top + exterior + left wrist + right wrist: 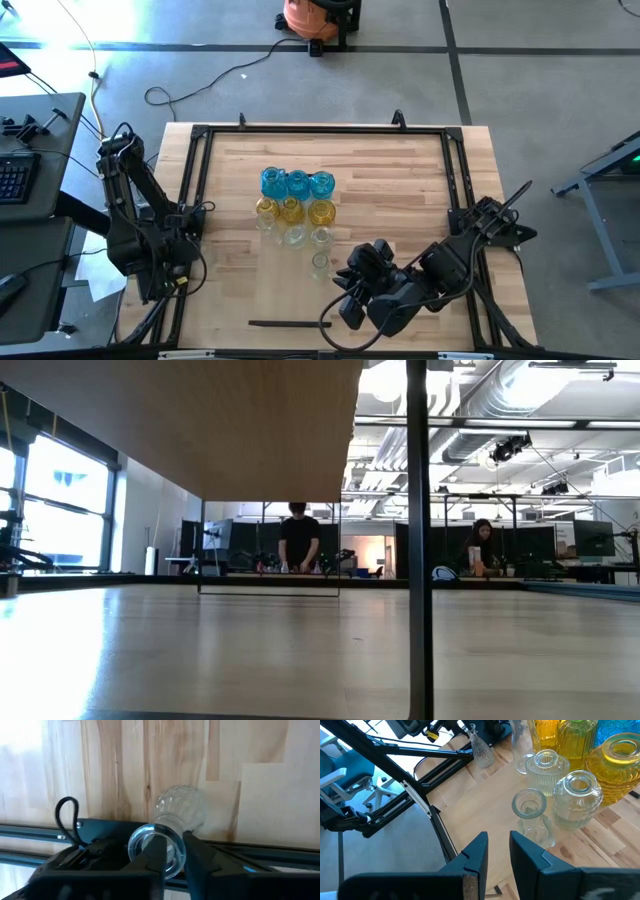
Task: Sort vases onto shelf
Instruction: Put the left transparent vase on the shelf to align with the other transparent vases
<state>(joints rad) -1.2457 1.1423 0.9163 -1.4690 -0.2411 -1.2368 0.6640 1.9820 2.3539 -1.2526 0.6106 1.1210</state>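
Left wrist view shows your left gripper (172, 851) pinching a clear vase (177, 817) by its neck; lift it straight, keeping clear of the black frame (260, 854)

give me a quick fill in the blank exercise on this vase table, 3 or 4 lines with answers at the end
1. The left gripper is closed on the neck of a ____ glass vase.
2. In the cluster, the row of vases farthest from the arms is ____ in colour.
3. The right gripper holds ____.
4. The row just behind the clear vases is ____ in colour.

Answers: clear; blue; nothing; yellow
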